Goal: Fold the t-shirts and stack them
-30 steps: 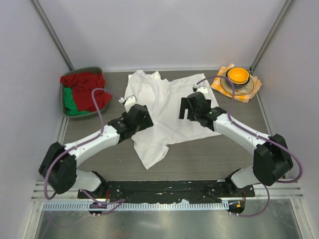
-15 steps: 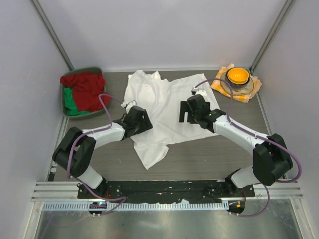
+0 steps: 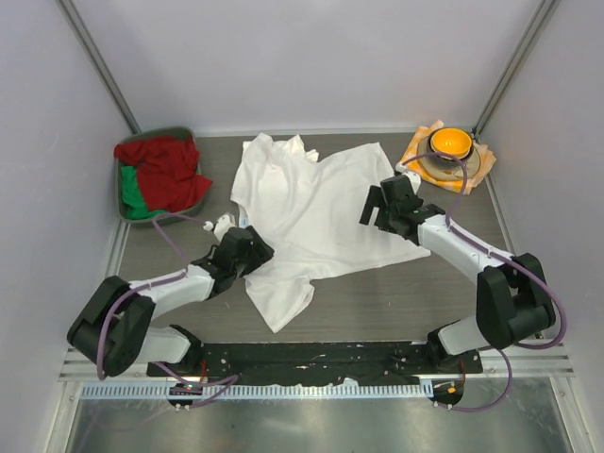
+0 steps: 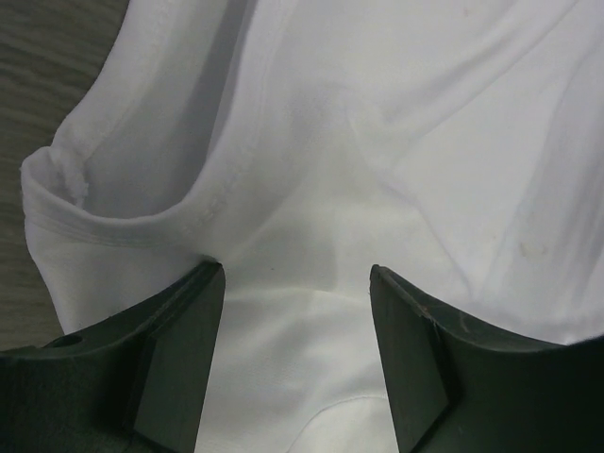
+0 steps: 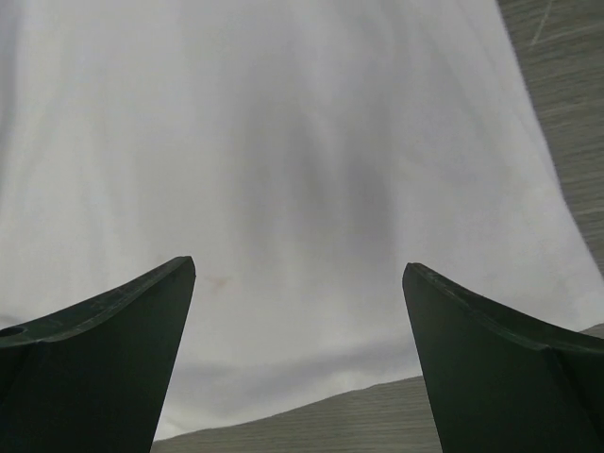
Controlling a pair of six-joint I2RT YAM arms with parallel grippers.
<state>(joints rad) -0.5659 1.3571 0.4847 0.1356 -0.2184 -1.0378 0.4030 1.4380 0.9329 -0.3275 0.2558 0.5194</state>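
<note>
1 white t-shirt (image 3: pixel 316 203) is lying rumpled across the middle of the table (image 3: pixel 415 297); the left gripper (image 4: pixel 297 311) is hanging, jaws apart, over the shoulder by the neckline, and the right gripper (image 5: pixel 297 321) is gaping wide over the shirt's right edge

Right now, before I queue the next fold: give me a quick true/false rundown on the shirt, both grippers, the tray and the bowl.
1. A white t-shirt lies spread on the table, not folded. True.
2. The right gripper is shut on the shirt's hem. False: its jaws stand wide open over the shirt's right edge.
3. The orange bowl sits over the checked cloth at the back right. True.
4. The tray at the back left holds white shirts. False: it holds red cloth and green cloth.
5. The left gripper has its jaws open, with shirt fabric showing between them. True.
</note>
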